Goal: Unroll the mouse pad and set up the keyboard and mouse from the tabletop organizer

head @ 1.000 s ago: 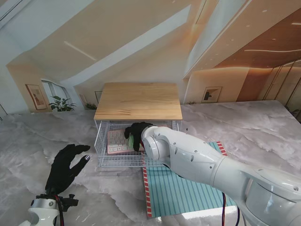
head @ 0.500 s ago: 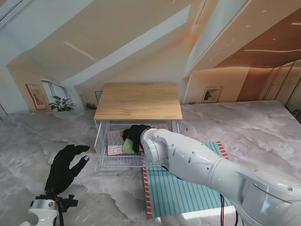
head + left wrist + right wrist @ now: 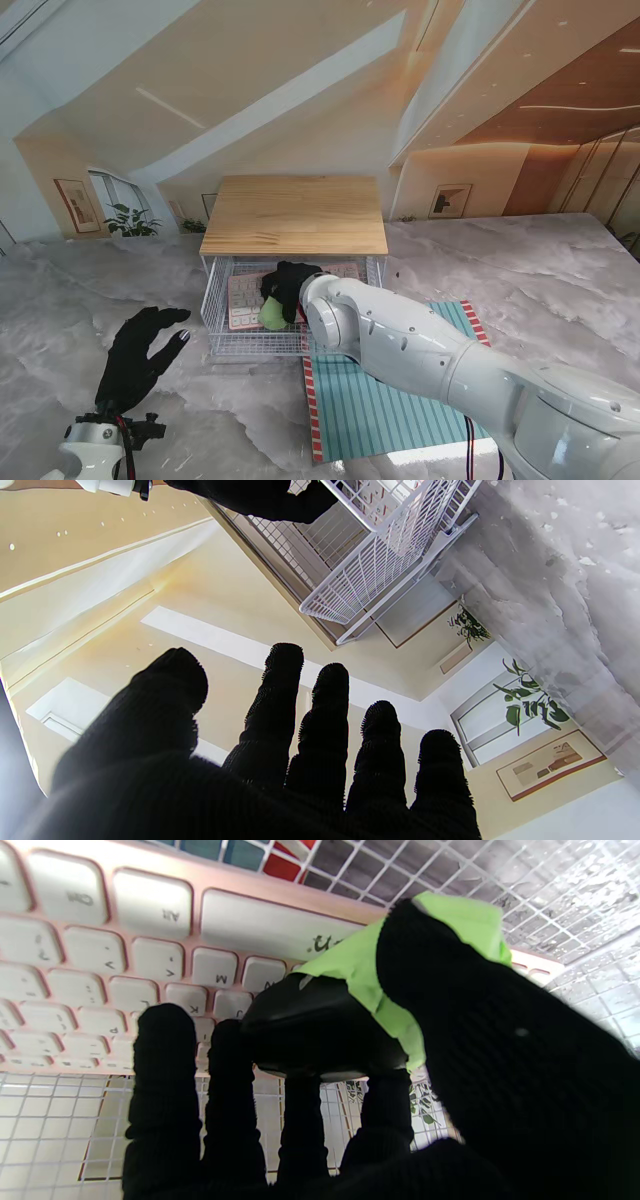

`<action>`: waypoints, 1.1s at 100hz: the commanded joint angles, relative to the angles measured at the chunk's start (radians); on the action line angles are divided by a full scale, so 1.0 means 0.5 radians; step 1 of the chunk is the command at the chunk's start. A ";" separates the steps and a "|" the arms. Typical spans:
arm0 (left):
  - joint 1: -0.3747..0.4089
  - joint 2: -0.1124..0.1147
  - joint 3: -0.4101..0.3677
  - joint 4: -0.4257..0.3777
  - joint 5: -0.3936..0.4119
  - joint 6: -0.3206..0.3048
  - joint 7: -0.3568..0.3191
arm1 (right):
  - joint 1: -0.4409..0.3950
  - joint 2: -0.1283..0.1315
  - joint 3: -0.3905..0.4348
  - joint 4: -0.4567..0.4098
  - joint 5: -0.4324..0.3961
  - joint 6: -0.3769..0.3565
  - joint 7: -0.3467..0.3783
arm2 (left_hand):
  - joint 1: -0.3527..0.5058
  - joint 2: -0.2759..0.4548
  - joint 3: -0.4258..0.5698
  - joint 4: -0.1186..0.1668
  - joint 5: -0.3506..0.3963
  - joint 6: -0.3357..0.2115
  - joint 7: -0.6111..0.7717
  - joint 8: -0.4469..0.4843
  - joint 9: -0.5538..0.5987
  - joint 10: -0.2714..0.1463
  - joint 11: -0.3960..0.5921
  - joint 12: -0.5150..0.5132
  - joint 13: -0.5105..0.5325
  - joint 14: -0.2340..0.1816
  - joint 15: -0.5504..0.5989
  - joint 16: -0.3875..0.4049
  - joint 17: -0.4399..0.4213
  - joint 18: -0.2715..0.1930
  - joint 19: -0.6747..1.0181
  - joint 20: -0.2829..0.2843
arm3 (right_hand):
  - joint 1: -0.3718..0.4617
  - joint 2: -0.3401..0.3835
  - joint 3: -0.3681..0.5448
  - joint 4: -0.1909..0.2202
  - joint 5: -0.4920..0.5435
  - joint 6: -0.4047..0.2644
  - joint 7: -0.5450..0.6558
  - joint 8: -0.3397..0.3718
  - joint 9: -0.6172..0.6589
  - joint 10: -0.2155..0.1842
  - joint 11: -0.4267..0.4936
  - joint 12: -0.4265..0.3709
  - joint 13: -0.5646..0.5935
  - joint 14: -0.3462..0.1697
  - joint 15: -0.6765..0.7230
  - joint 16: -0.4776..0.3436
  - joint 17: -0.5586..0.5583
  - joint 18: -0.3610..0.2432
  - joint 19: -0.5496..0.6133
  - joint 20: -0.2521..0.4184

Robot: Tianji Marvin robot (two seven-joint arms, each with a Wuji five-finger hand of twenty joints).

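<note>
My right hand (image 3: 284, 283) reaches into the white wire organizer (image 3: 222, 335) and is shut on the green-and-black mouse (image 3: 271, 312), thumb on one side and fingers on the other; the mouse (image 3: 350, 1005) hangs just over the pink keyboard (image 3: 125, 950). That keyboard (image 3: 243, 300) lies flat in the organizer's drawer. The striped teal mouse pad (image 3: 390, 400) is spread flat on the table, nearer to me and to the right of the organizer. My left hand (image 3: 140, 355) hovers open to the left of the organizer, fingers (image 3: 325, 720) spread and holding nothing.
A wooden top (image 3: 293, 213) covers the organizer's back part. In the left wrist view the wire drawer's corner (image 3: 350, 595) shows ahead of the fingers. The marble-patterned table (image 3: 100, 290) stretches around everything.
My right hand closed on the mouse and drew it slightly toward me and left over the keyboard. The left hand stayed still.
</note>
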 commanded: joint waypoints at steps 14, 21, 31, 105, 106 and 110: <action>-0.005 -0.010 0.009 0.007 -0.008 -0.017 -0.037 | -0.063 0.009 0.022 0.014 -0.018 -0.032 -0.034 | 0.017 0.015 -0.030 0.040 -0.008 -0.010 -0.037 -0.019 -0.034 -0.011 -0.011 -0.025 -0.069 -0.060 -0.024 -0.005 -0.020 -0.060 -0.040 0.028 | 0.188 0.234 0.109 -0.066 0.479 0.198 0.634 0.112 -0.031 0.046 0.322 0.201 0.174 -0.327 0.155 0.071 0.096 -0.051 0.145 0.051; -0.008 -0.010 0.010 0.010 -0.006 -0.018 -0.036 | -0.074 0.017 0.037 0.000 -0.018 -0.033 -0.048 | 0.015 0.016 -0.030 0.040 -0.008 -0.007 -0.037 -0.019 -0.033 -0.014 -0.010 -0.024 -0.069 -0.061 -0.024 -0.005 -0.019 -0.059 -0.040 0.028 | 0.209 0.243 0.103 -0.072 0.522 0.208 0.692 0.059 -0.007 0.055 0.324 0.260 0.208 -0.331 0.171 0.077 0.124 -0.064 0.161 0.041; -0.012 -0.010 0.013 0.013 -0.008 -0.018 -0.037 | -0.091 0.027 0.058 -0.021 -0.024 -0.039 -0.071 | 0.014 0.016 -0.029 0.040 -0.009 -0.008 -0.036 -0.019 -0.033 -0.016 -0.010 -0.024 -0.069 -0.062 -0.022 -0.004 -0.020 -0.060 -0.040 0.028 | 0.234 0.268 0.089 -0.082 0.583 0.218 0.718 0.039 0.037 0.065 0.326 0.270 0.246 -0.334 0.190 0.083 0.167 -0.082 0.177 0.037; -0.022 -0.008 0.021 0.021 -0.009 -0.030 -0.043 | -0.197 0.134 0.201 -0.273 -0.056 0.035 -0.097 | 0.012 0.017 -0.029 0.038 -0.012 -0.013 -0.028 -0.020 -0.034 -0.014 -0.005 -0.023 -0.068 -0.061 -0.016 -0.003 -0.018 -0.058 -0.035 0.028 | 0.260 0.328 0.061 -0.073 0.659 0.269 0.748 0.005 0.186 0.125 0.313 0.300 0.372 -0.331 0.269 0.030 0.324 -0.143 0.241 0.005; -0.022 -0.008 0.021 0.021 -0.008 -0.030 -0.044 | -0.201 0.135 0.205 -0.278 -0.057 0.038 -0.099 | 0.012 0.017 -0.029 0.038 -0.013 -0.013 -0.028 -0.020 -0.033 -0.017 -0.005 -0.023 -0.068 -0.061 -0.016 -0.003 -0.018 -0.058 -0.034 0.028 | 0.261 0.328 0.061 -0.073 0.658 0.270 0.748 0.005 0.186 0.126 0.313 0.301 0.373 -0.331 0.270 0.029 0.325 -0.143 0.241 0.005; -0.023 -0.008 0.021 0.021 -0.008 -0.031 -0.044 | -0.214 0.143 0.223 -0.299 -0.059 0.052 -0.107 | 0.010 0.017 -0.030 0.038 -0.012 -0.013 -0.028 -0.020 -0.033 -0.014 -0.005 -0.023 -0.069 -0.059 -0.017 -0.004 -0.018 -0.059 -0.034 0.027 | 0.262 0.328 0.061 -0.073 0.658 0.274 0.748 0.005 0.189 0.131 0.314 0.303 0.375 -0.329 0.274 0.026 0.329 -0.143 0.244 0.003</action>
